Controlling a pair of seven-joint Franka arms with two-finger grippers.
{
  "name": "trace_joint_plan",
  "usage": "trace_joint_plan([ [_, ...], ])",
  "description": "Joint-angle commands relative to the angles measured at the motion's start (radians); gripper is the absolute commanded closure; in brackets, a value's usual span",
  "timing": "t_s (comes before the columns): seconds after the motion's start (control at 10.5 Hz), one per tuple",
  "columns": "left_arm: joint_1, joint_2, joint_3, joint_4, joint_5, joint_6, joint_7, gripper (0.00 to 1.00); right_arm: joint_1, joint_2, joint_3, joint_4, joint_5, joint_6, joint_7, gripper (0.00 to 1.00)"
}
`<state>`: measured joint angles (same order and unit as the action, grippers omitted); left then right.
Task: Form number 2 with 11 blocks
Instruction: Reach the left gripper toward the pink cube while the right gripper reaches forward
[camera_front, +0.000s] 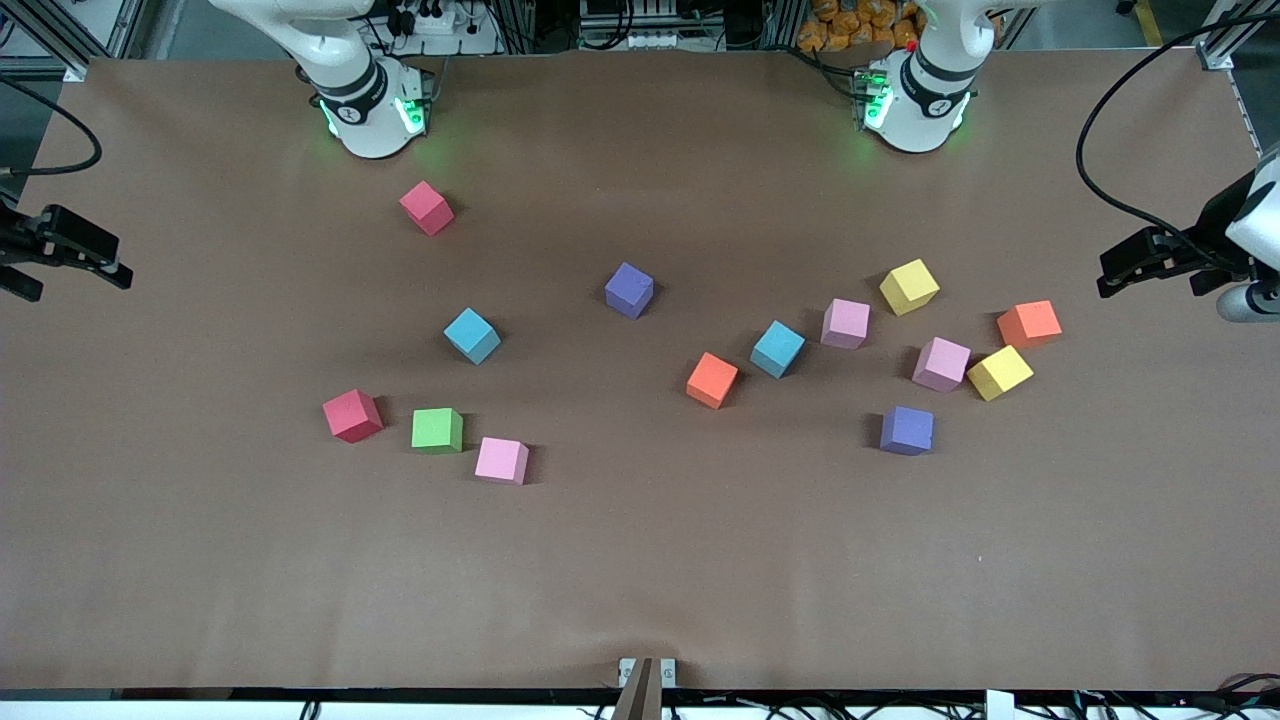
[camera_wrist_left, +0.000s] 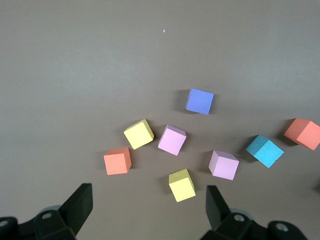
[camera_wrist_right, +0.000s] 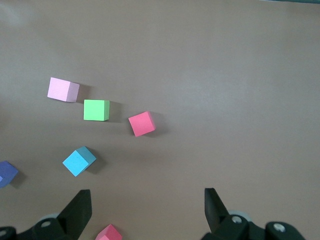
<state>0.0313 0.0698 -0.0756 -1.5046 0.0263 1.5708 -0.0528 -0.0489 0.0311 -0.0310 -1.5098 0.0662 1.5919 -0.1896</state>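
While both arms wait, the left gripper spread wide and empty over its end of the table and the right gripper likewise over its own, we judge the number 2 unstarted.

The blocks lie scattered. We count three pink, two purple, two blue, two red, two orange and one green, plus two yellow cubes (spares).

We suggest starting with the purple block, which stands clear at about 11 o'clock of the orange block. Square the jaws to its turned faces.

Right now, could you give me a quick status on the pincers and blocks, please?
Left pincer and right pincer open, empty, waiting at table ends. Blocks scattered, no digit started. Nothing blocking.
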Motion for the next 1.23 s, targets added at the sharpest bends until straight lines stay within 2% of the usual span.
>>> trace_joint_plan([
  [0.0,0.022,-0.019,-0.016,0.003,0.015,-0.012,0.002,0.0,-0.003,-0.003,-0.001,0.003,0.014,-0.012,-0.017,0.0],
  [0.38,0.022,-0.019,-0.035,-0.008,0.003,-0.012,-0.007,0.0,-0.005,-0.002,-0.001,-0.003,0.009,-0.015,-0.017,0.0],
  [0.66,0.019,-0.012,-0.072,-0.051,0.001,-0.014,-0.009,0.0,0.006,0.007,-0.001,-0.003,0.012,-0.003,-0.008,0.0],
  [1.14,-0.027,0.028,-0.073,-0.069,0.0,-0.012,-0.024,0.0,0.012,0.136,0.003,0.0,0.009,0.083,-0.008,0.0],
])
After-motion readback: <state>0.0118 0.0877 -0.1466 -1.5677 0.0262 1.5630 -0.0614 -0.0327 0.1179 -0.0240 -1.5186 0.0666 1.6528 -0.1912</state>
